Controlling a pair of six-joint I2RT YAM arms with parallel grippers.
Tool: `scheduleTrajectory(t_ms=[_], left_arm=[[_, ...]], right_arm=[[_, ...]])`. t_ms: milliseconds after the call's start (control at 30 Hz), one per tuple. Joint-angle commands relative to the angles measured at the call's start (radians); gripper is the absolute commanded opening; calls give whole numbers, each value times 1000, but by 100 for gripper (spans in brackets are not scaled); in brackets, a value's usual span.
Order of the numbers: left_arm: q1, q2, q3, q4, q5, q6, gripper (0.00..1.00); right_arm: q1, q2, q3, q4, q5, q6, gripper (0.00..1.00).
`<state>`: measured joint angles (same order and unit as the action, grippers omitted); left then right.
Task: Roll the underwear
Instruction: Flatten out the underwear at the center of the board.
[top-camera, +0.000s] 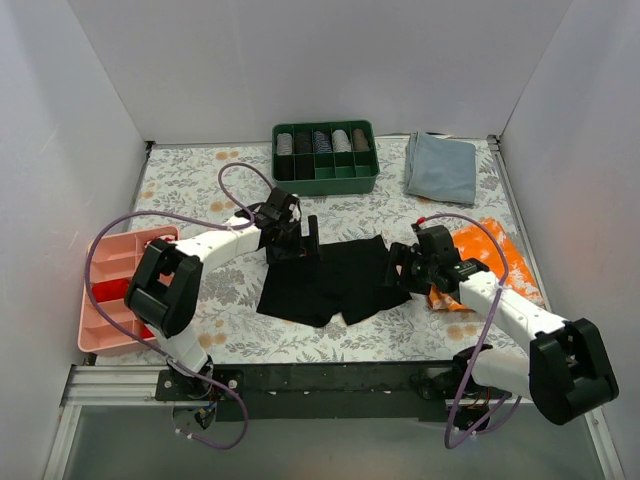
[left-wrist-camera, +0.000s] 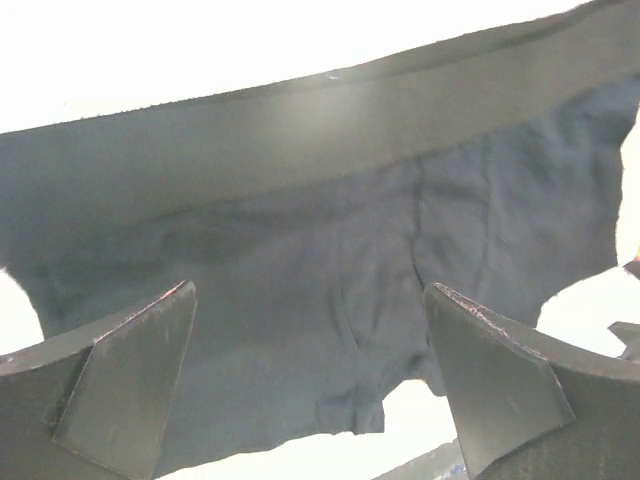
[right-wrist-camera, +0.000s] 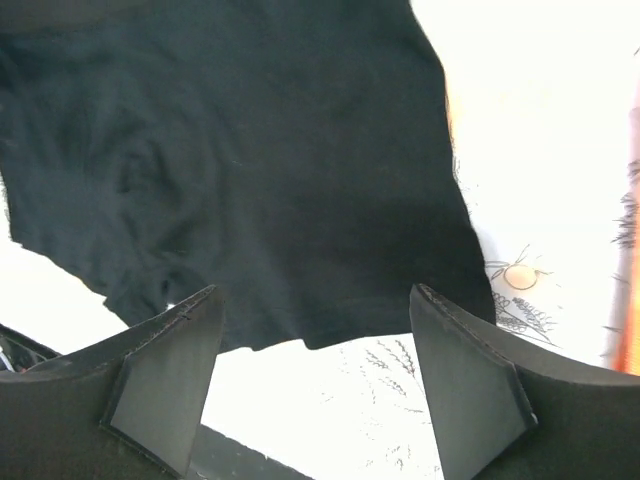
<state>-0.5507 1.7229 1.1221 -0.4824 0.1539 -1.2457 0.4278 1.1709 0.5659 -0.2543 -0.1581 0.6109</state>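
The black underwear (top-camera: 325, 280) lies spread flat on the floral table mat in the middle of the top view. My left gripper (top-camera: 300, 243) hovers at its far left edge, open and empty. In the left wrist view the underwear (left-wrist-camera: 300, 250) fills the frame, waistband along the top, and the gripper (left-wrist-camera: 310, 370) stands open above it. My right gripper (top-camera: 398, 268) is at the underwear's right edge, open and empty. In the right wrist view the gripper (right-wrist-camera: 315, 375) stands open over the hem of a leg of the underwear (right-wrist-camera: 250, 170).
A green divided tray (top-camera: 325, 178) with rolled items stands at the back. A grey-blue folded cloth (top-camera: 440, 165) lies at the back right. An orange-and-white patterned cloth (top-camera: 495, 255) lies under my right arm. A pink tray (top-camera: 115, 255) sits at the left edge.
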Motion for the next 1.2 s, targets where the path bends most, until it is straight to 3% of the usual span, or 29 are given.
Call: scheduleTrajectory(t_ms=[0, 67, 267, 500, 800, 1067, 1167], left_arm=[[21, -170, 5, -36, -5, 68, 98], [44, -210, -24, -25, -11, 75, 98], [259, -267, -116, 65, 55, 72, 98], [311, -178, -148, 140, 118, 51, 98], [336, -83, -160, 188, 171, 49, 98], [345, -45, -179, 284, 222, 45, 77], [347, -22, -171, 298, 231, 48, 63]], right_arm=[[-24, -24, 153, -28, 69, -98, 81], [-67, 54, 250, -59, 46, -154, 77], [-190, 298, 397, -21, -142, -247, 70], [-212, 507, 526, -17, -230, -278, 66], [-216, 602, 581, -26, -233, -306, 65], [-224, 635, 571, -2, -238, -327, 64], [-230, 639, 560, 13, -253, -329, 64]])
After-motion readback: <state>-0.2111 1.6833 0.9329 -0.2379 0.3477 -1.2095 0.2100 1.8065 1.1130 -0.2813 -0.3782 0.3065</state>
